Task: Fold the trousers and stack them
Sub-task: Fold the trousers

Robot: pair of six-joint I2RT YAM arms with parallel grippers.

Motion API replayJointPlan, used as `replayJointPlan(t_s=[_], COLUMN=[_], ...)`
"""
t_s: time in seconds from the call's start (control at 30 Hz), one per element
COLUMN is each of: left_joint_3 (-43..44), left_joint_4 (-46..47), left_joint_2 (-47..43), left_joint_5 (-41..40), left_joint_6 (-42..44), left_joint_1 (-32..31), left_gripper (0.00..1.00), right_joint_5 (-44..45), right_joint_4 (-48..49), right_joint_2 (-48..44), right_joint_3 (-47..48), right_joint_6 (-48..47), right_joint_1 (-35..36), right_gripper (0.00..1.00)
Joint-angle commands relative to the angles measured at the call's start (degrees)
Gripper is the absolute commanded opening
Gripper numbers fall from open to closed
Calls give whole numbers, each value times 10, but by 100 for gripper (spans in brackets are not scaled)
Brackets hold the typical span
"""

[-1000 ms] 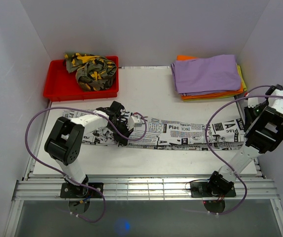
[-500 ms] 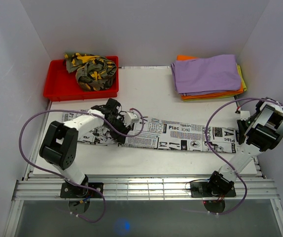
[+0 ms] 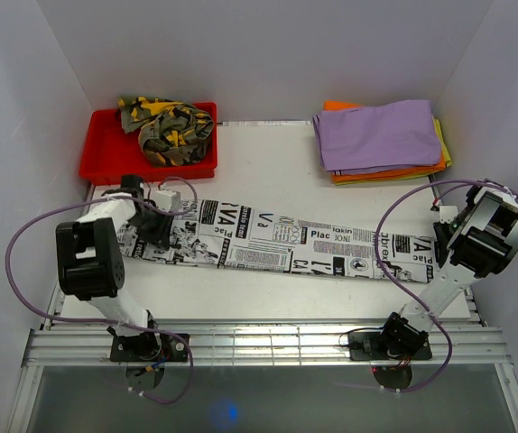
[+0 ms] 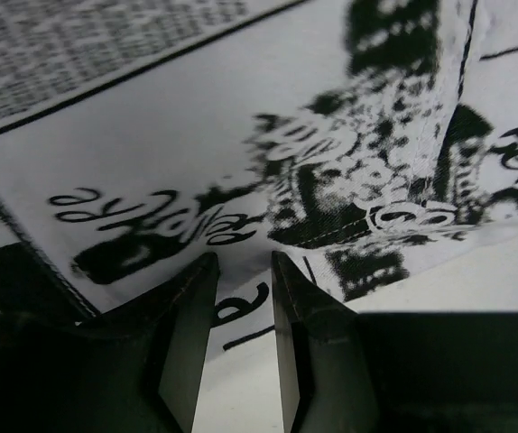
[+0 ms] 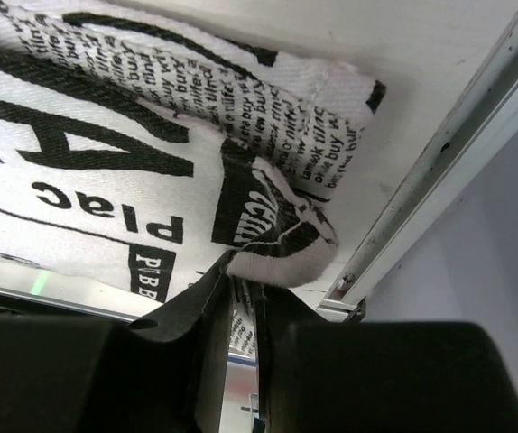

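Observation:
The trousers, white with black newspaper print, lie stretched in a long band across the table from left to right. My left gripper is at their left end; in the left wrist view its fingers stand apart with the printed cloth beyond them. My right gripper is at their right end near the table's right edge; in the right wrist view it is shut on a bunched hem of the cloth.
A red tray at the back left holds a crumpled camouflage garment. A stack of folded clothes, purple on top, sits at the back right. The table's metal side rail runs just beside my right gripper.
My left gripper has moved left and slightly back, moving empty over the left end of the trousers. The right arm shifted a little; the right end stays gripped.

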Motion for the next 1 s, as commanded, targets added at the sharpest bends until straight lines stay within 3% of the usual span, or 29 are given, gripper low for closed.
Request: replayJointPlan(t_s=[0.0, 0.07, 0.27, 0.33, 0.47, 0.57, 0.63, 0.73, 0.87, 0.97], left_joint_3=[-5, 27, 114, 119, 144, 172, 191, 223, 299, 344], left_joint_4=[22, 33, -1, -32, -108, -124, -104, -60, -35, 15], left_joint_2=[52, 96, 141, 120, 56, -4, -26, -13, 94, 163], left_joint_5=[-75, -92, -82, -42, 126, 193, 195, 174, 193, 164], left_joint_6=[20, 26, 65, 87, 126, 132, 122, 81, 46, 29], left_joint_1=[96, 152, 213, 212, 207, 177, 127, 55, 0, -27], left_gripper=[45, 45, 45, 46, 51, 58, 70, 77, 89, 90], right_joint_5=[45, 50, 46, 19, -74, -132, -173, -206, -206, -216], right_joint_4=[70, 73, 74, 65, -13, -66, -90, -101, -77, -44], right_joint_2=[21, 18, 4, -1, -37, -75, -91, -118, -141, -145], right_joint_3=[-26, -29, -32, -30, -5, 35, 77, 102, 97, 89], right_joint_6=[-9, -11, -18, -24, -41, -69, -89, -100, -84, -59], right_joint_1=[-10, -10, -10, -9, -5, 1, 6, 40, 148, 227], right_gripper=[20, 21, 24, 28, 48, 67, 82, 84, 83, 79])
